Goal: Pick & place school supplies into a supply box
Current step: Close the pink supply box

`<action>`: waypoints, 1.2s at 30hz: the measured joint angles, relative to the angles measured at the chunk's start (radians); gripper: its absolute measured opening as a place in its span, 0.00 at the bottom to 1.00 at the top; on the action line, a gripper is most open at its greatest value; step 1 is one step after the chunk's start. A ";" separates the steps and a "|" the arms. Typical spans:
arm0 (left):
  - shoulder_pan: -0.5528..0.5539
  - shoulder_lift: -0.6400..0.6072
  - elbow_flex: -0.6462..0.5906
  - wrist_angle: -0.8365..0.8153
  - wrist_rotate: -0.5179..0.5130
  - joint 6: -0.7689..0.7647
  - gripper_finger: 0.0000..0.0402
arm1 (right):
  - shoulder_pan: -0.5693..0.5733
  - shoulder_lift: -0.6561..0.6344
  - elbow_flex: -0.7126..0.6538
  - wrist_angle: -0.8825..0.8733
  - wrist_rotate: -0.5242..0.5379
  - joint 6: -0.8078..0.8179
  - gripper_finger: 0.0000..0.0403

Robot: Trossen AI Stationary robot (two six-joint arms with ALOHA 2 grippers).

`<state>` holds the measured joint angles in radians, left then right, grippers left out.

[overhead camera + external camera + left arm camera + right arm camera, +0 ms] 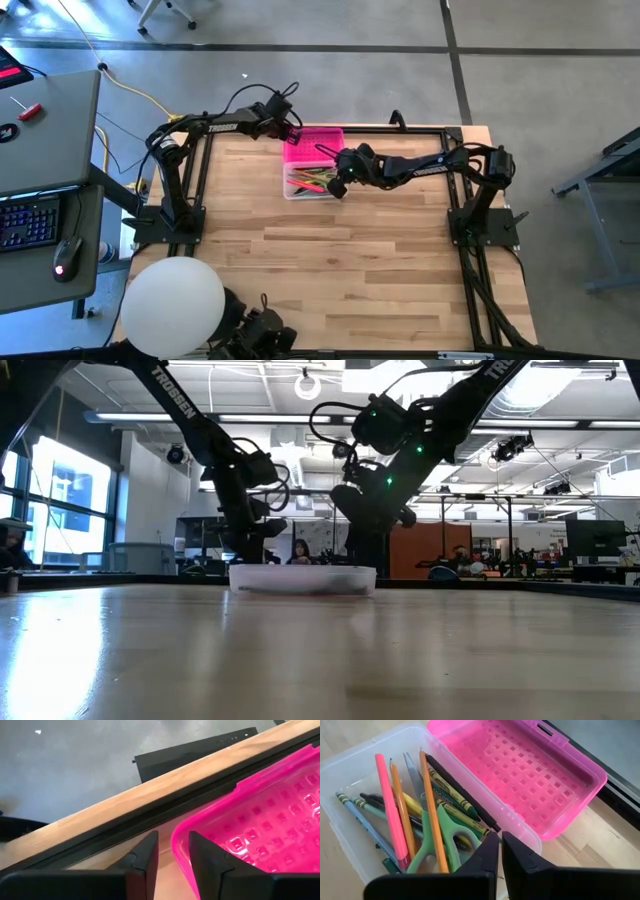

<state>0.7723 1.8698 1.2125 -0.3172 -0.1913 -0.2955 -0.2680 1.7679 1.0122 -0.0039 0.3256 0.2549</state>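
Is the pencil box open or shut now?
Open. The pink lid lies folded back flat beside the clear base, its inside facing up, and the pens and scissors inside show uncovered.

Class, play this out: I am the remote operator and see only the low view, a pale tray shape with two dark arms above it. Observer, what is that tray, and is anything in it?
Observer: It is the clear base of the supply box; it holds pens, pencils and green-handled scissors.
Operator: Is the lid shut?
Observer: No. The pink lid lies folded open, flat behind the base.
Operator: Where is the left gripper?
Observer: The left gripper is at the lid's far corner, fingers apart astride its rim.
Operator: And the right one?
Observer: The right gripper hangs over the base's right end, fingers together, holding nothing.
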 joint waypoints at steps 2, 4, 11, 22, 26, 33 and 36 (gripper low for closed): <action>0.000 0.000 0.000 -0.001 0.000 -0.002 0.34 | 0.000 0.000 0.000 0.000 0.000 0.001 0.00; 0.000 0.000 0.000 -0.009 0.000 -0.021 0.32 | 0.000 0.000 0.000 -0.003 0.000 0.004 0.00; 0.000 0.043 0.001 -0.023 0.024 -0.055 0.25 | 0.000 0.000 -0.028 0.001 0.001 0.016 0.00; -0.006 0.082 0.005 0.000 0.002 -0.079 0.07 | 0.001 0.000 -0.113 0.070 0.003 0.042 0.00; -0.009 0.082 0.005 0.018 0.019 -0.057 0.03 | 0.000 -0.015 -0.112 0.101 0.014 0.032 0.00; -0.029 0.084 0.004 0.030 -0.002 -0.069 0.09 | 0.000 -0.044 -0.111 0.092 0.095 0.058 0.00; -0.043 0.084 0.003 0.040 -0.008 -0.070 0.05 | -0.009 -0.044 -0.111 0.089 0.095 0.059 0.00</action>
<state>0.7291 1.9541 1.2152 -0.2772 -0.1992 -0.3651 -0.2774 1.7237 0.9009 0.0856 0.4206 0.3138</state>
